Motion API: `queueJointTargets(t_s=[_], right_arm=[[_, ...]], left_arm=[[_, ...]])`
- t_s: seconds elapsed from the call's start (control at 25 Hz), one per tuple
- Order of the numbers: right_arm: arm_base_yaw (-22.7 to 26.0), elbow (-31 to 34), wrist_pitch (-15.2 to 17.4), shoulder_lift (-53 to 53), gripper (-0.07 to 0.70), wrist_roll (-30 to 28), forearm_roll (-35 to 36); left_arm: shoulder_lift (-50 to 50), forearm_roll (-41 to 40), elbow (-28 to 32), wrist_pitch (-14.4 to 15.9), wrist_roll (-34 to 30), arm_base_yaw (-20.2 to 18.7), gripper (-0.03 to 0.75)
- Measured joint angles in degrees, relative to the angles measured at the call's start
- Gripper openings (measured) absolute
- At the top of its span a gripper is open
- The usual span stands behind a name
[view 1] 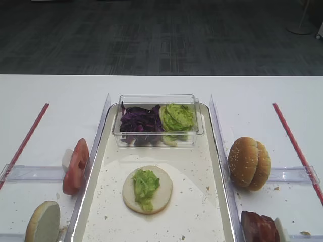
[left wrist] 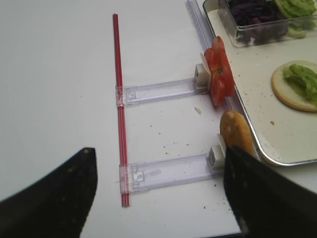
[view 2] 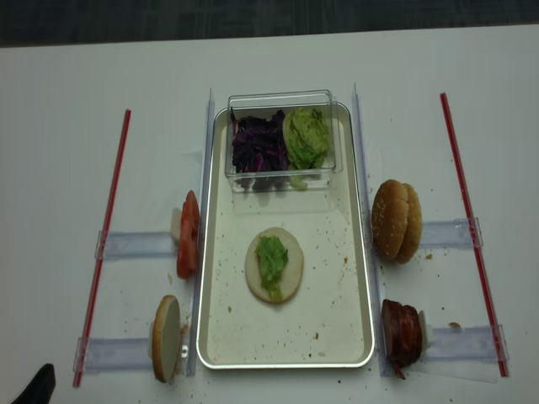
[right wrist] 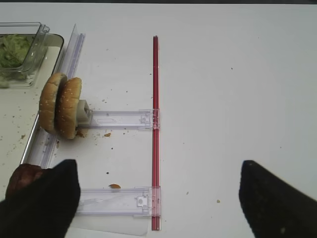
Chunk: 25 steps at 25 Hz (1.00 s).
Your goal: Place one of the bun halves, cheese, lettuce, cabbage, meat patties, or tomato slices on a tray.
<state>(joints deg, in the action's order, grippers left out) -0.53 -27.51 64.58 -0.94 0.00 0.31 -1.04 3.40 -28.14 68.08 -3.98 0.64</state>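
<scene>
1. Exterior high view: the tray [view 1: 93,194] sits centre table. One pale bun half [view 1: 160,194] lies flat on its floor with the lettuce [view 1: 145,185] on top. The clear tub [view 1: 156,136] at the tray's 12 o'clock end holds the cabbage [view 1: 139,121] and a bigger green clump [view 1: 177,117].
2. Off-tray stock: tomato slices [view 1: 75,166] on edge at the tray's 9 o'clock, another bun half [view 1: 43,223] at 7 o'clock, seeded bun halves [view 1: 249,163] at 3 o'clock, meat patties [view 1: 260,227] at 5 o'clock.
3. Right wrist view: my right gripper [right wrist: 158,201] is spread as wide as it goes, nothing between the fingers, hanging over bare table. The patties peek past the left finger [right wrist: 44,203] at 8 o'clock.
4. Left wrist view: left gripper [left wrist: 158,196] also wide apart and empty, with the bun half at 3 o'clock.
5. Risks, as I judge them: items stand on edge against small stops, so an off-centre closure could topple or roll one. The patties look glossy and could slip. The tomato stack could split, so I might lift two. Dropping hard on the lettuce could knock it off the bun.
</scene>
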Motion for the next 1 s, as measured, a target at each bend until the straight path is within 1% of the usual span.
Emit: queueJointTargets(t_s=[1.0], right_arm=[[0.0, 0.0, 0.0, 0.0, 0.664, 0.0, 0.0]], left_arm=[[0.0, 0.0, 0.0, 0.0, 0.0, 0.0, 0.491]])
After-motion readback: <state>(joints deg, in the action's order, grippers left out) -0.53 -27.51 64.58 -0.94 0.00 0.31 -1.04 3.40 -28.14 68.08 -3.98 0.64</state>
